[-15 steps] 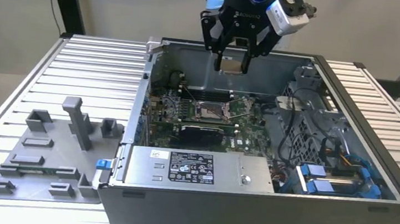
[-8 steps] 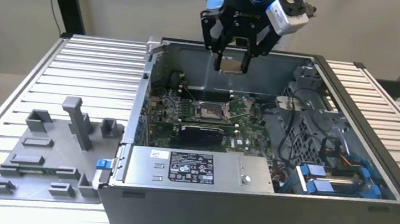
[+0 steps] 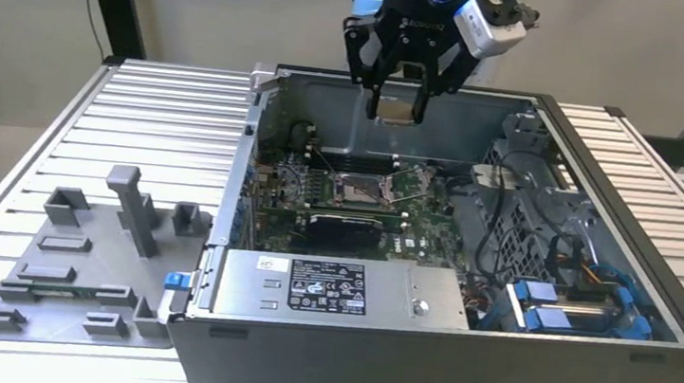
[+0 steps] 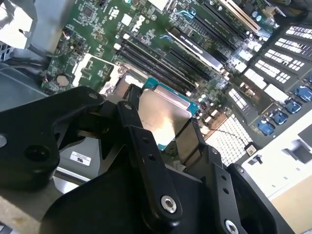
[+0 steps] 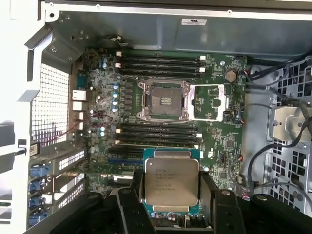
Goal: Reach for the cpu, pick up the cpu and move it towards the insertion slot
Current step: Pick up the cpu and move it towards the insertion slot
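Pale silvery square cpu chip (image 5: 171,181) with teal-green rim, pinched in glossy black claw (image 5: 171,202). Shiny silver-framed square insertion slot (image 5: 164,100) with dark centre, set in green circuit board (image 5: 222,141) crossed by long black slots. Dark grey metal computer case (image 3: 426,362). Grey plastic fixture tray (image 3: 78,278) at exterior view's left on pale ribbed metal surface (image 3: 158,125).
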Action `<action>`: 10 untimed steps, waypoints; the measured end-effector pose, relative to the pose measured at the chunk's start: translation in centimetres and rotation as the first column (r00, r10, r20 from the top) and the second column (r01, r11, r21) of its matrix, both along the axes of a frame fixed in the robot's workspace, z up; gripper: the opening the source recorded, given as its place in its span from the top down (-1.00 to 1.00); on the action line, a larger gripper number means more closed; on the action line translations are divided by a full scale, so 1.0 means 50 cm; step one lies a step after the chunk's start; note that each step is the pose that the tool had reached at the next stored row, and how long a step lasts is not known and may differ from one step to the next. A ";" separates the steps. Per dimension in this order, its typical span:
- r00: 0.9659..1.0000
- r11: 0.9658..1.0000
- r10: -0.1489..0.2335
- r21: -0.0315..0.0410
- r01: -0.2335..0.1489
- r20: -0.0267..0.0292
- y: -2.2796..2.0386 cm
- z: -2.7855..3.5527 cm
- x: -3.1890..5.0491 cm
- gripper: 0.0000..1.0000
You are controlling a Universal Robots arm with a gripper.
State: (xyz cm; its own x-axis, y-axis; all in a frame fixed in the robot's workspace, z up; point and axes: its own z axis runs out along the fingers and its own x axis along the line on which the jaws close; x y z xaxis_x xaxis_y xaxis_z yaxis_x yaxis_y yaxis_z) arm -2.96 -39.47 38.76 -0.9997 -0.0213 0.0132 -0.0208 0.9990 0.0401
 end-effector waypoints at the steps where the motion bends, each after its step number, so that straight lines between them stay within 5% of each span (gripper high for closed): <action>1: 1.000 1.000 0.000 0.000 0.000 0.000 0.0024 -0.001 0.000 1.00; 4: 1.000 1.000 0.000 0.001 0.000 0.000 0.0158 -0.004 0.002 1.00; 10: 1.000 1.000 0.000 0.001 0.000 0.000 0.0619 -0.012 0.004 1.00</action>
